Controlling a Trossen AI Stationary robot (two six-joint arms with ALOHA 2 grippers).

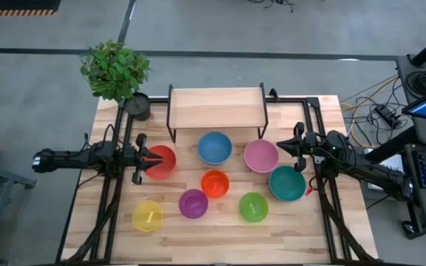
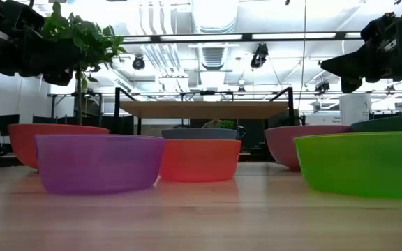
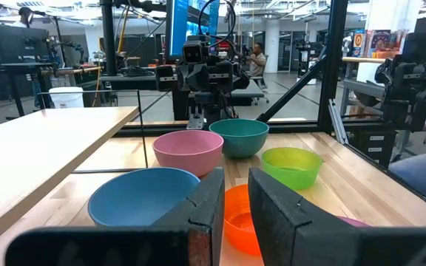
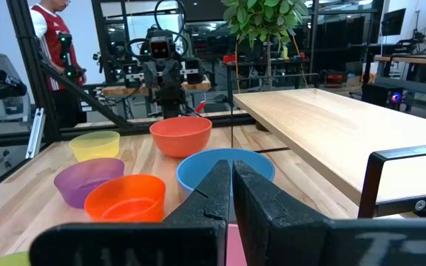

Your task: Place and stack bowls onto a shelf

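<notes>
The shelf [image 1: 216,108] stands bare at the back of the desk [image 1: 220,240], and all eight bowls lie in front of it: blue [image 1: 214,147] nearest, red [image 1: 160,161] and pink [image 1: 261,156] to either side, teal [image 1: 287,182], orange [image 1: 215,183], purple [image 1: 193,203], green [image 1: 253,207] and yellow [image 1: 147,216] farther forward. The left gripper [image 1: 151,161] hovers over the red bowl with fingers [image 3: 205,214] slightly spread, and the right gripper [image 1: 283,146] hangs beside the pink bowl with fingers [image 4: 213,196] nearly pressed together, neither holding anything. No bowl seems grasped yet, so the first pick is in hand; next each gripper likely needs to open wider, drop onto a large bowl's rim, pinch it, and carry it onto the shelf.
</notes>
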